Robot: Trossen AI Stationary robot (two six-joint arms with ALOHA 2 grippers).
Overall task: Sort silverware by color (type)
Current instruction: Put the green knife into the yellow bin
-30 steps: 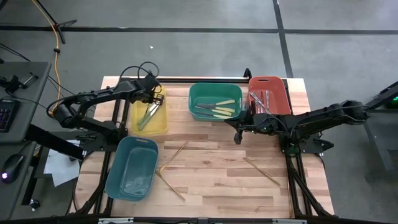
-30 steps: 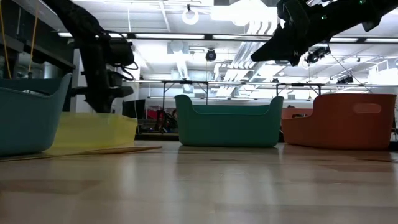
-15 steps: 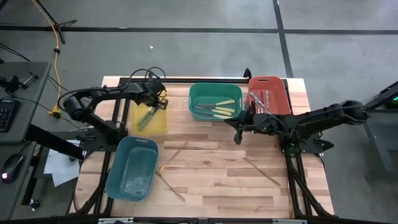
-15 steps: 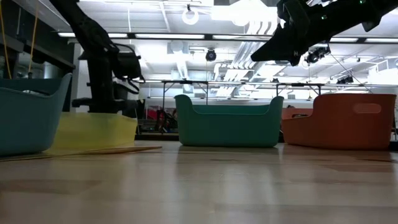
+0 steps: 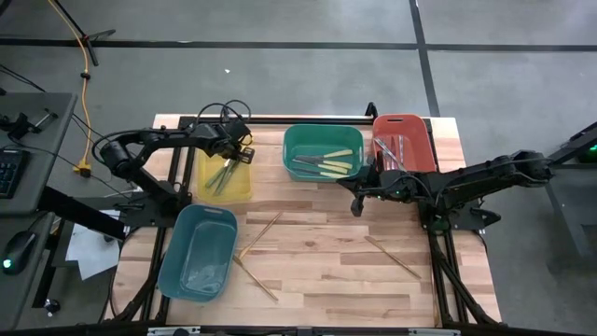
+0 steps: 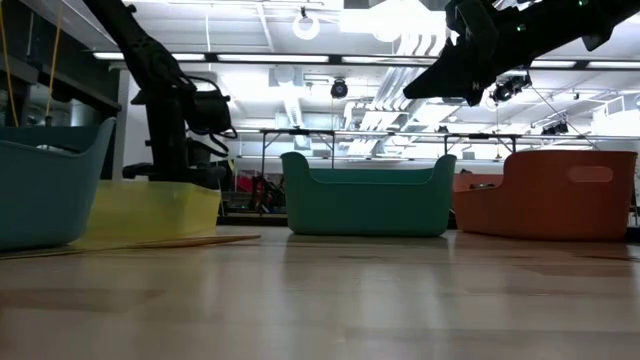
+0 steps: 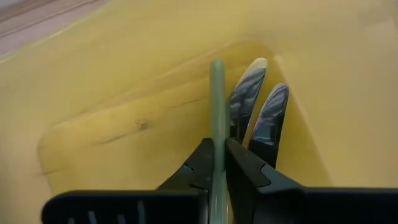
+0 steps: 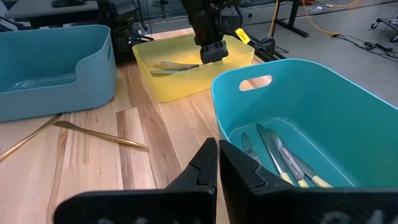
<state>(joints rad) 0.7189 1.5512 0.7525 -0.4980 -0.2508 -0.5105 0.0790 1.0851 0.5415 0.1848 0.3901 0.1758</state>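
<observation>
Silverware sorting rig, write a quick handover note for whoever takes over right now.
Left gripper: down in the yellow bin, fingers around a green-handled utensil.
Right gripper: shut, empty, over the table by the green bin.
Done: green handles in the yellow bin, yellow-handled knives in the green bin, silver pieces in the red bin.
Left: gold-coloured utensils on the table.

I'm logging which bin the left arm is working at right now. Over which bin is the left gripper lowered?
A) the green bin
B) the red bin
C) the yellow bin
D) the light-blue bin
C: the left gripper reaches down into the yellow bin, and its wrist view shows a green-handled utensil between its fingers against the yellow walls.
</observation>
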